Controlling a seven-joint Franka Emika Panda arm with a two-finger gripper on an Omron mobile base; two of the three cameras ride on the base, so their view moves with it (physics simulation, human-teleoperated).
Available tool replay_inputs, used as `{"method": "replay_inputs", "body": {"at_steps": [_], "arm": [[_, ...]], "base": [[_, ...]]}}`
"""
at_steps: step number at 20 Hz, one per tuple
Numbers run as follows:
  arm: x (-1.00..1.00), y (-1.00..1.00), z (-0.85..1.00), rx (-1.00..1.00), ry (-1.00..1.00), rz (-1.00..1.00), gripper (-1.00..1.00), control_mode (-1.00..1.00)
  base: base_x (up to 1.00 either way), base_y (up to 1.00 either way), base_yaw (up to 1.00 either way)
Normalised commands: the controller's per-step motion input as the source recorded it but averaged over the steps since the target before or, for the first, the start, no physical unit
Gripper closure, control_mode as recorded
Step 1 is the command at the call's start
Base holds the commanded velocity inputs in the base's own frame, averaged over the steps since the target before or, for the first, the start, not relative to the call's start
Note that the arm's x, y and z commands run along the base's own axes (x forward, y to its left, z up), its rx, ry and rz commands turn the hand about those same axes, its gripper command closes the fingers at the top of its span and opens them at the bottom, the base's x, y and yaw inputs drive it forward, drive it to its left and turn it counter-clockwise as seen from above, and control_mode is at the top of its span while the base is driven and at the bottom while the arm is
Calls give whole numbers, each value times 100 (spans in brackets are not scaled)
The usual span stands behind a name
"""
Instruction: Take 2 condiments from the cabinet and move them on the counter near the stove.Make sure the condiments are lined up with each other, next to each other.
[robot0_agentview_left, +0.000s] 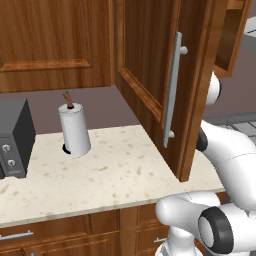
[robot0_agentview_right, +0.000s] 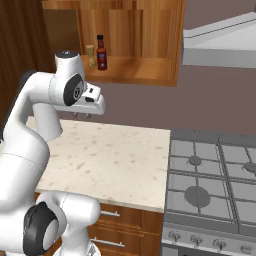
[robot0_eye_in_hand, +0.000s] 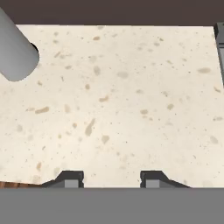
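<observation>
Two condiments stood side by side on the open cabinet (robot0_agentview_right: 145, 67) shelf in the right base view: a dark red-brown bottle (robot0_agentview_right: 101, 53) with a black cap and, just to its left, a shorter tan shaker (robot0_agentview_right: 90, 55). Both were upright, near the shelf's front edge, with the robot's hand below and in front of them. The left base view hid that shelf behind the swung-out cabinet door (robot0_agentview_left: 165, 80), whose long silver bar handle (robot0_agentview_left: 171, 91) faced the camera. That view showed instead a white paper-towel roll (robot0_agentview_left: 75, 130) standing upright toward the far side of the worktop (robot0_agentview_left: 110, 175), and a black toaster (robot0_agentview_left: 15, 137) with knobs at the left edge.

The right base view showed the stove (robot0_agentview_right: 210, 185) at the right, its grey cooktop touching the worktop's right end, with a pale range hood (robot0_agentview_right: 220, 42) above it. The hand view looked down at bare speckled stone, the grey side of the roll in its top left corner. The gripper (robot0_eye_in_hand: 109, 179) held nothing, its two dark fingertips (robot0_eye_in_hand: 70, 179) set a modest gap apart above the worktop.

The worktop was beige with brown speckles and a pale edge. Reddish-brown wooden drawers (robot0_agentview_right: 125, 222) with short silver handles ran beneath it, and a dull brownish-grey wall rose behind.
</observation>
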Motion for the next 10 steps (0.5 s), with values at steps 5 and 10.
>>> {"method": "replay_inputs", "body": {"at_steps": [5,10], "arm": [[-24,0,0,0,-1,0,-100,-100],[-43,0,0,0,-24,0,-100,-100]], "base": [[0,0,0],[0,0,0]]}}
